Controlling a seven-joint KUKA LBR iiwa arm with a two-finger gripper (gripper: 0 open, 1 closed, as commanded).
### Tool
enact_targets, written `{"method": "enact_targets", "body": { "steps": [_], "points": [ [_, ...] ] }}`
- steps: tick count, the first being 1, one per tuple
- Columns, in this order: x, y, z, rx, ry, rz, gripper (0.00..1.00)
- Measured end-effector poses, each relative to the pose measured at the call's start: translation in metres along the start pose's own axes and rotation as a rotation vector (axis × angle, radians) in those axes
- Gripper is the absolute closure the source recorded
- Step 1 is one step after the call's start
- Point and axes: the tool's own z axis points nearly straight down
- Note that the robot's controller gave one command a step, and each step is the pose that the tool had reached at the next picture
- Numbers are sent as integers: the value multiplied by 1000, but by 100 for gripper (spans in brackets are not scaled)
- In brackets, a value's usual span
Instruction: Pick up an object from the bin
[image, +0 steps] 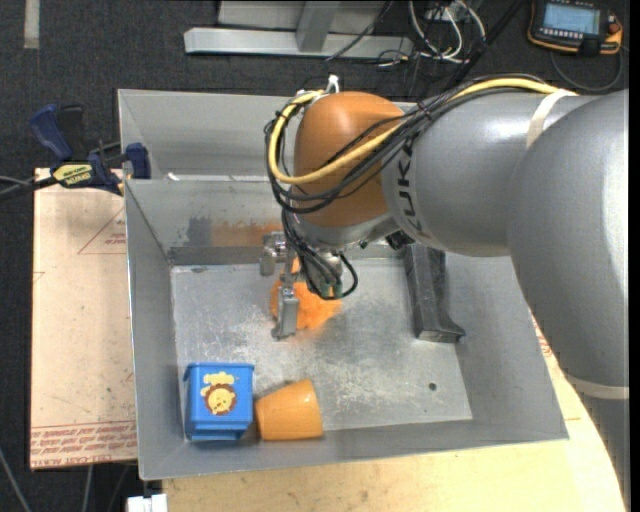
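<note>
Bin: grey sheet-metal bin (150, 300) with sloping walls and a flat floor, scuffed and speckled pale in its middle.

Near-left corner of the floor: a blue box-shaped block (217, 401) with rounded edges and a smooth, plastic-looking surface. Its upper face carries a yellow cartoon face. It lies flat, close to the foot of the left wall.

Touching the block's right side: an orange cup-shaped piece (290, 410) on its side, smooth and matte. It is tapered, with the wider end toward the right. It lies along the near edge of the floor.

Middle of the floor: the gripper (283, 292), bare grey metal, is down near the floor. At its lower right, touching or almost touching it, is a small orange lump (318, 312) with a soft, irregular outline and no clear edges. This is the thing nearest the gripper. The view does not settle whether the lump is gripped or only beside the metal. Whether the gripper is spread or closed I cannot tell.

Right side of the floor: a long dark-grey bar (432, 295), angular and dull. It runs from the far wall toward the near edge, well apart from the lump.

Above the gripper: a rounded glossy orange wrist cover (345, 150) with yellow and black cables (300, 180) looped round it. The thick, smooth silver arm (500, 170) comes in from the right.

Far wall (200, 130): brushed metal, with a faint orange smear of reflection left of the gripper.
</note>
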Motion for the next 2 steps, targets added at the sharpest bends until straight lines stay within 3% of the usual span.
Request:
{"method": "enact_targets", "body": {
  "steps": [1,2],
  "points": [
    [-2,-1,-5,-1,-7,2,0],
    [-10,-26,30,-4,-15,-35,0]
  ]
}}
